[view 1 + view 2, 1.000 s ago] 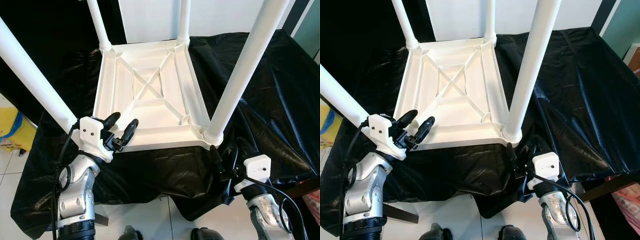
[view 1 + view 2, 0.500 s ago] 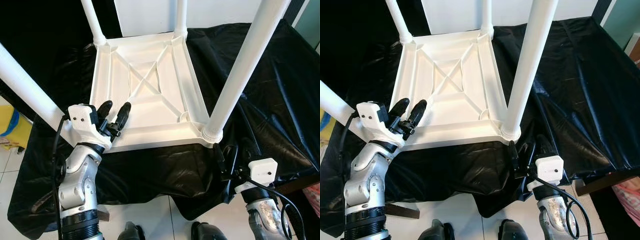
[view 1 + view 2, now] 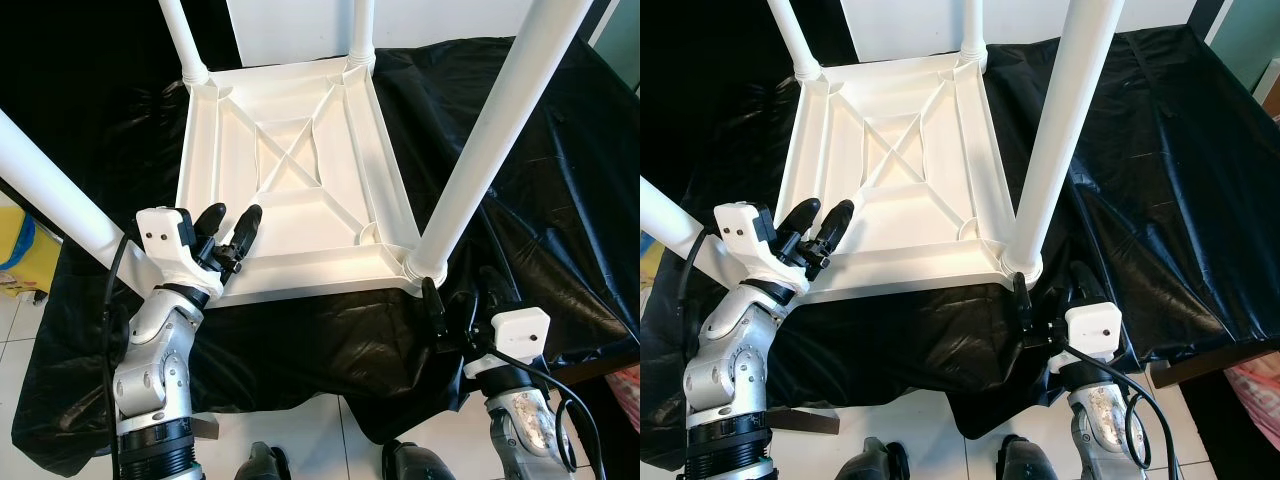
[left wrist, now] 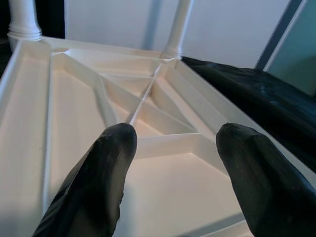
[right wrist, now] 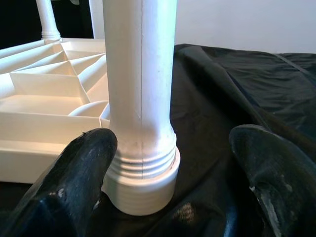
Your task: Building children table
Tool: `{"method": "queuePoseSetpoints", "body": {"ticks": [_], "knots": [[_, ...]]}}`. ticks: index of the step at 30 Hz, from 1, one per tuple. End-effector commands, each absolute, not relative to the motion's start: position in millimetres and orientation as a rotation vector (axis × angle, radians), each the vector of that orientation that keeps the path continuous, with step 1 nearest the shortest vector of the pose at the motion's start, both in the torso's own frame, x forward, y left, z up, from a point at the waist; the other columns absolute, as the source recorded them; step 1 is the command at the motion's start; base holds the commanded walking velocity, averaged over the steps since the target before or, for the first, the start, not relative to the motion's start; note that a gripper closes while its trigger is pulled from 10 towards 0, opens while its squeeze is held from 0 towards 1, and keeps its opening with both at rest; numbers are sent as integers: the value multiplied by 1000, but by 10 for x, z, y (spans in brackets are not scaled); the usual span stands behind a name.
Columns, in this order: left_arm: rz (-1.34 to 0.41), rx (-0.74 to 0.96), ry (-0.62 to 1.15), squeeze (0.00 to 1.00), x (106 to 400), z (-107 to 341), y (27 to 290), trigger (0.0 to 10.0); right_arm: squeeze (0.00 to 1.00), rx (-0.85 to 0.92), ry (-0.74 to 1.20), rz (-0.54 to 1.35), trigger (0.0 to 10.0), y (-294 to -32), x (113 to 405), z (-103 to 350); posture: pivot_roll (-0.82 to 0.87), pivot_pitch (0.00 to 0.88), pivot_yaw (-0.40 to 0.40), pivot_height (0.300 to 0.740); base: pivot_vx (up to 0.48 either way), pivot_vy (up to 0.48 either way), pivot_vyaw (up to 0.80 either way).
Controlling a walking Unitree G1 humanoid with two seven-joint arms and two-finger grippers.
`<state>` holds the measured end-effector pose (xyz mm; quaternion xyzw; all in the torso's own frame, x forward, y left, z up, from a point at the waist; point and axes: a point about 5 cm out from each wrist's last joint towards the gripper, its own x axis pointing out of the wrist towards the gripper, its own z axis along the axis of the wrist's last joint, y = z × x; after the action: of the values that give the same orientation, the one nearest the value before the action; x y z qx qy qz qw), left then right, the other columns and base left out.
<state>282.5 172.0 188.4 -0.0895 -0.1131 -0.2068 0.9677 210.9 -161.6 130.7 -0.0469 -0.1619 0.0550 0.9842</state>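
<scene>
White moulded plastic, one children's table [image 3: 290, 180], lying upside down on a bench draped in black sheeting [image 3: 560, 200], ribbed underside up with four round legs standing from the corner sockets. Judged light for its bulk, stiff through the cross ribs, smooth and likely slippery on the tubes. Best holds appear to be the raised rim near a corner, or a leg just above its threaded collar. Left tool [image 3: 232, 232]: fingers apart, hovering over the near left part of the underside, clamped on nothing. Right tool [image 5: 168, 163]: fingers spread wide to either side of the near right leg [image 3: 475, 170], at the collar where it meets the socket, not visibly gripping. Leg tops are cut off by the frame edge. The near left leg's socket [image 3: 130, 250] sits behind the left arm, so its seating cannot be judged. How tightly any leg is screwed home cannot be told.
</scene>
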Motion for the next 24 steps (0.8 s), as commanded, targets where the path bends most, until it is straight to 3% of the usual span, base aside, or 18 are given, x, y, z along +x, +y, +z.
{"method": "queuePoseSetpoints", "body": {"ticks": [1, 18, 24], "knots": [[-415, -182, -227, 0, 2823, 1906, 1723, 10000, 0, -97, -297, 109, 10000, -1622, 2098, 1256, -79, 176, 69, 740, 0, 0, 0], [-414, -189, -216, 0, 2836, 1911, 1732, 10000, 0, -102, -284, 100, 10000, -1607, 2099, 1234, -84, 172, 75, 740, 0, 0, 0], [-413, -196, -213, 0, 2841, 1906, 1727, 10000, 0, -105, -279, 100, 10000, -1608, 2100, 1227, -85, 171, 73, 740, -252, 0, 0]]}}
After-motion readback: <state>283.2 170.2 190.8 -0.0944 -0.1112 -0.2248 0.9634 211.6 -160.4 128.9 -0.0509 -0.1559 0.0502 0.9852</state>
